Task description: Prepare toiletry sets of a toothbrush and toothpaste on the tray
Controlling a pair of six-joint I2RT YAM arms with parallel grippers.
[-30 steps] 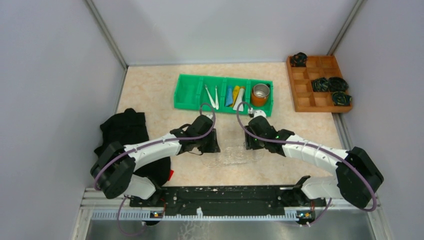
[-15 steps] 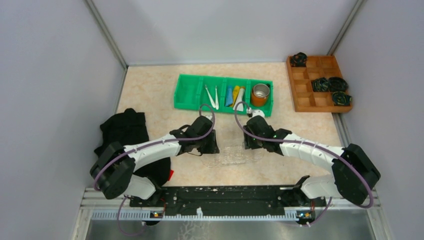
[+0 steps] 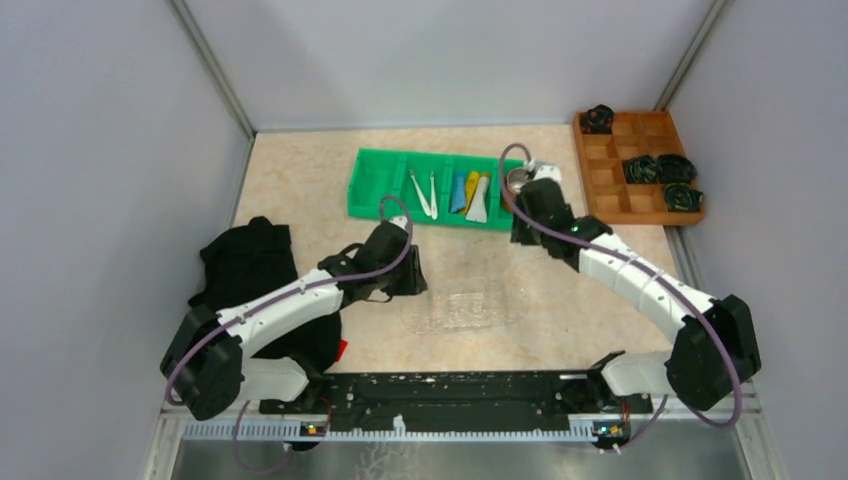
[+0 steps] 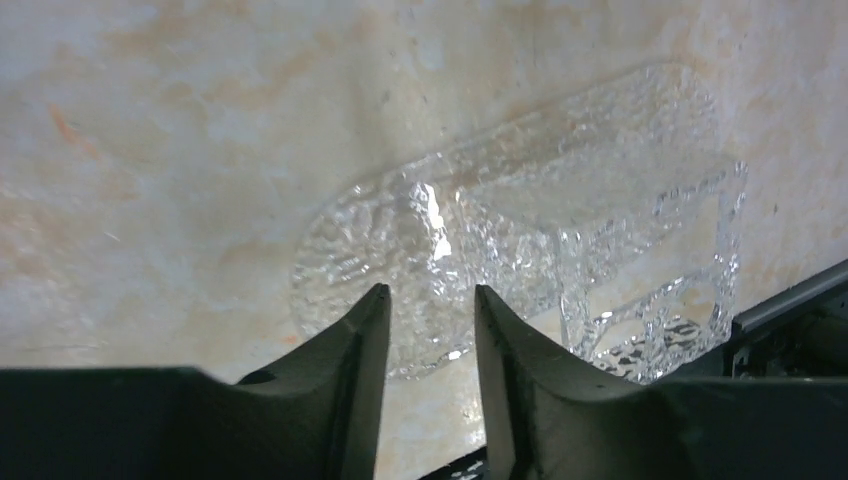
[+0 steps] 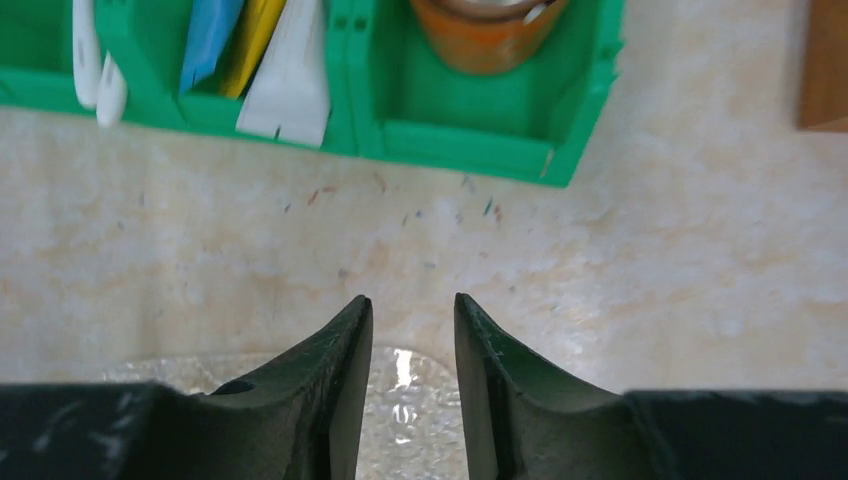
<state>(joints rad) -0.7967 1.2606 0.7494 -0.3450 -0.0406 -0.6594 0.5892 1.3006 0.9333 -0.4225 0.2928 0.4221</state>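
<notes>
The clear tray (image 3: pixel 465 303) sits unfilled between the arms, ready for loading, as the right gripper (image 5: pixel 412 300), jaws parted and empty, hovers by the green bin (image 3: pixel 372 190) holding the toothbrushes (image 3: pixel 424 193) and toothpaste tubes (image 3: pixel 470 195), probably lining up a pick, while the left gripper (image 4: pixel 430 295) hangs parted and empty over the tray's edge.

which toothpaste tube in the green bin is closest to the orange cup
The white tube, rightmost of the three; the yellow tube is in the middle, the blue tube farthest left.
</notes>
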